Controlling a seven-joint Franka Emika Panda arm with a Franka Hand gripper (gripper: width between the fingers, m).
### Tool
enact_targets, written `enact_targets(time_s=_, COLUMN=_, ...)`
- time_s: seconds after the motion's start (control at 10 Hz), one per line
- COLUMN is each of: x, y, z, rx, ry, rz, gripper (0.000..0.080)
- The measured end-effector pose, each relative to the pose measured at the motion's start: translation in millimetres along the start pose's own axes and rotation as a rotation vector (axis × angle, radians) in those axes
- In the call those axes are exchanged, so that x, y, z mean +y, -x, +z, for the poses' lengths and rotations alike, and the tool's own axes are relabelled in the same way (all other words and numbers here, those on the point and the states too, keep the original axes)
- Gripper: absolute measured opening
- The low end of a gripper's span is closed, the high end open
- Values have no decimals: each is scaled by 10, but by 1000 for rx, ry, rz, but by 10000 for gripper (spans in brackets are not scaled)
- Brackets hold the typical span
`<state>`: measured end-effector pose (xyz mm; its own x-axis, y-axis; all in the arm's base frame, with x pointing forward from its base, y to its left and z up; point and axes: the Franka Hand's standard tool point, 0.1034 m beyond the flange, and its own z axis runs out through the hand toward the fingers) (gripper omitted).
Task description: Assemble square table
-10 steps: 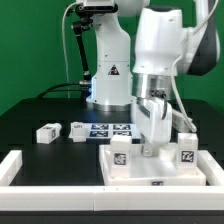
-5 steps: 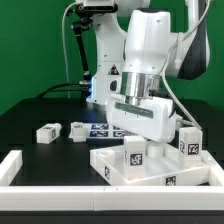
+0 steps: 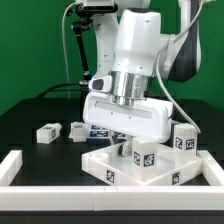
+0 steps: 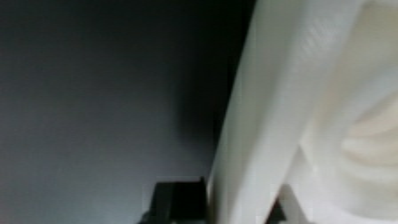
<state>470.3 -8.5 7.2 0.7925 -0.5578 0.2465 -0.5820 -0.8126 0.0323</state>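
Note:
The white square tabletop (image 3: 135, 178) lies at the front, turned at an angle to the fence. Two white tagged legs (image 3: 143, 155) (image 3: 183, 138) stand upright on it. Two more loose legs (image 3: 46, 132) (image 3: 77, 130) lie on the black table towards the exterior view's left. My gripper (image 3: 127, 146) reaches down at the tabletop's far edge, mostly hidden under the wide white hand. In the wrist view the gripper (image 4: 240, 205) has its dark fingers (image 4: 178, 203) on either side of a white wall of the tabletop (image 4: 267, 110), shut on it.
The marker board (image 3: 100, 130) lies behind the tabletop, partly hidden by the hand. A low white fence bar (image 3: 10, 168) runs at the front on the exterior view's left. The arm's base (image 3: 105, 70) stands at the back.
The hand has swung round and moved towards the exterior view's left. The tabletop has turned with it, and the two standing legs have shifted.

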Motion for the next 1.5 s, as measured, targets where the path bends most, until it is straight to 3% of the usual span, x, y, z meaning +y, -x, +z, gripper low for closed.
enact_targets(time_s=0.2, x=38, y=-81, z=-11, rx=22, ry=0, rz=-117, gripper=77)
enact_targets(time_s=0.5, x=97, y=-397, z=-24, rx=104, ry=-3, rz=-521, gripper=77)
enact_targets(time_s=0.9, x=87, y=-416, z=-30, rx=101, ry=-1, rz=-677, gripper=77)
enact_targets(time_s=1.1, x=-15, y=-393, z=-23, rx=3, ry=-23, rz=-752, gripper=77)
enact_targets(time_s=1.3, x=-91, y=-398, z=-21, rx=-10, ry=-27, rz=-856, gripper=77)
enact_targets(time_s=1.5, x=-49, y=-436, z=-17, rx=-5, ry=-24, rz=-961, gripper=77)
